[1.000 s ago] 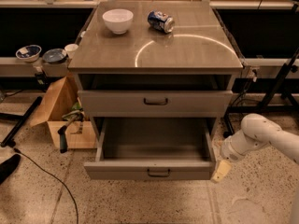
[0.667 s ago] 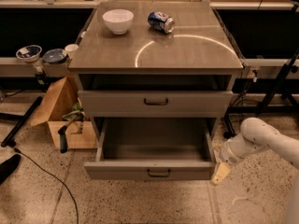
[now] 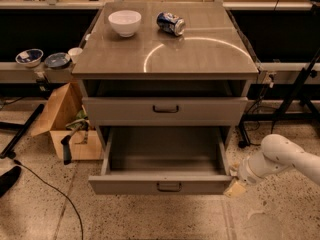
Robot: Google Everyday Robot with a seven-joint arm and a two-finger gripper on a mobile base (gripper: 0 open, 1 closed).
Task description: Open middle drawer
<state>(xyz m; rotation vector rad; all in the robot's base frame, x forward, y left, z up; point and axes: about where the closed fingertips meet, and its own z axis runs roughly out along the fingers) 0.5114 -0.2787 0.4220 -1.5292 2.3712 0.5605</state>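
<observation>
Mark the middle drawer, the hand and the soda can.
middle drawer (image 3: 125, 184): camera view, front panel left of handle.
hand (image 3: 234, 188): camera view, tip beside drawer's right front corner.
soda can (image 3: 170, 23): camera view, side of lying can.

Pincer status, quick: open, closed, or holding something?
Pincer: open; it is low by the right front corner of the pulled-out middle drawer, away from its handle.
</observation>
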